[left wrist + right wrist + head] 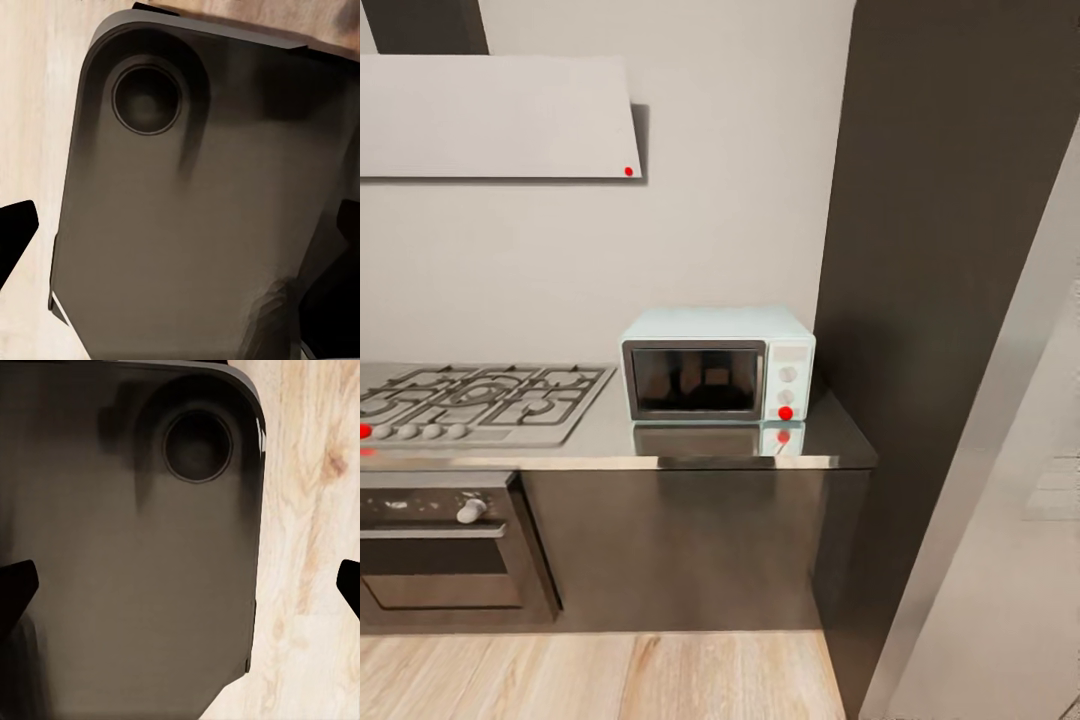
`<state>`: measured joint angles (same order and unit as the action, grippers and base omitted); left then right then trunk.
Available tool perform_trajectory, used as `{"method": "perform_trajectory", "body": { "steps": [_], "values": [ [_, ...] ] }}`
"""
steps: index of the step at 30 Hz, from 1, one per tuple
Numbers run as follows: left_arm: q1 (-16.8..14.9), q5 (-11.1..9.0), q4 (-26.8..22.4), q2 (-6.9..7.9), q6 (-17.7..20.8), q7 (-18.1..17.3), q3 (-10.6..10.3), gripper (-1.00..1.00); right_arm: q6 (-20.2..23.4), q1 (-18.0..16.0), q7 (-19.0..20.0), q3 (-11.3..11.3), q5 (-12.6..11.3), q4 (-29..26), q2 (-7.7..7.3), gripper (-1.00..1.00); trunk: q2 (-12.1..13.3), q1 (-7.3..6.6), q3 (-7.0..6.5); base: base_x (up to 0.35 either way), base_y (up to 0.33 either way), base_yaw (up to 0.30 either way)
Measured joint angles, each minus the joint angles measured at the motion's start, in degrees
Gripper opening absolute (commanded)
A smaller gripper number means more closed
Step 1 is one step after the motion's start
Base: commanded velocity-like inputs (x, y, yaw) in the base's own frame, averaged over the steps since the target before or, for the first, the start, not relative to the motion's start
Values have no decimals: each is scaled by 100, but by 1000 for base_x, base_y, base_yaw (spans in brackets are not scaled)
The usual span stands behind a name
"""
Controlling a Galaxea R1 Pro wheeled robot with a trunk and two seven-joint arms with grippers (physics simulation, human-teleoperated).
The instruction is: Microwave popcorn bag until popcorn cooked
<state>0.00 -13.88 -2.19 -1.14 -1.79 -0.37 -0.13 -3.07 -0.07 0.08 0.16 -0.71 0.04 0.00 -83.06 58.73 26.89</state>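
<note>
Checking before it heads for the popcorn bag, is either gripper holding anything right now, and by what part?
Nothing is held. The left gripper and right gripper both have their fingertips spread wide with nothing between them, hanging over the robot's dark base and the wood floor.

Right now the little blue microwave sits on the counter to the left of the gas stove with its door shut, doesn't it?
Not quite. The head view shows the microwave to the right of the gas stove, not the left. The rest holds: it sits on the counter with its door shut.
</note>
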Motion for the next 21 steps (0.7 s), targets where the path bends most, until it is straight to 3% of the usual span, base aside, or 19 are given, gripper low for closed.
{"method": "perform_trajectory", "body": {
  "steps": [21],
  "values": [
    [0, -6, 1, -9, -1, -3, 3, 100, 0, 1, 0, 3, 34, 0, -10, 100, 0, 0, 0, 0, 2, -12]
  ]
}}
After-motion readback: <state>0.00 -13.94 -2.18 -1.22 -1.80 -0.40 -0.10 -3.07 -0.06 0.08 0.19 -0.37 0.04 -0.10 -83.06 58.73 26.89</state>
